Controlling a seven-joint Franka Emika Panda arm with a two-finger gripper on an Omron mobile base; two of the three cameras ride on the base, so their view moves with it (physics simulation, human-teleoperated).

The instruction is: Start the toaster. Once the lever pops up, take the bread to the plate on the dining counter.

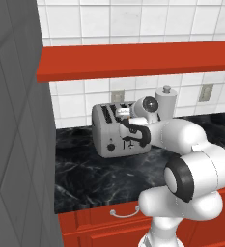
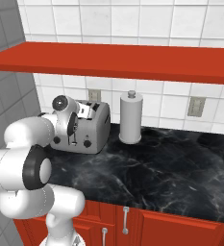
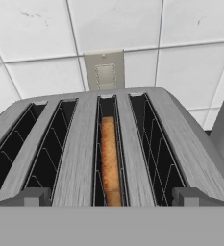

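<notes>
**Here, the pincer poised above the toaster slots**

Here my pincer (image 3: 111, 197) hangs released over the top of the toaster (image 1: 115, 130), its two dark fingertips (image 3: 29, 197) spread wide at either side of the slots and grasping nothing. The hand view looks down along four slots; the bread (image 3: 110, 166) stands on edge in the third slot from the left, sunk within the slot, its golden face and darker crust showing between the wire guides. The other three slots hold nothing that I can see. Behind the toaster a wall socket (image 3: 105, 70) sits in the white tiles.

From the base views the toaster rests on the black marbled countertop (image 2: 180, 168), near the back wall and under the red shelf (image 2: 132, 60), with a white paper-towel roll (image 2: 130, 117) just beside it. My hand covers part of the front, so I cannot tell how the levers stand.

I judge the step in hand to lie at the toaster: either the start or the lifting of the slice. If the lever has popped up, the next move calls for lowering the open fingers astride the slice, one on each face, and closing gently. The plate and dining counter lie elsewhere.
</notes>
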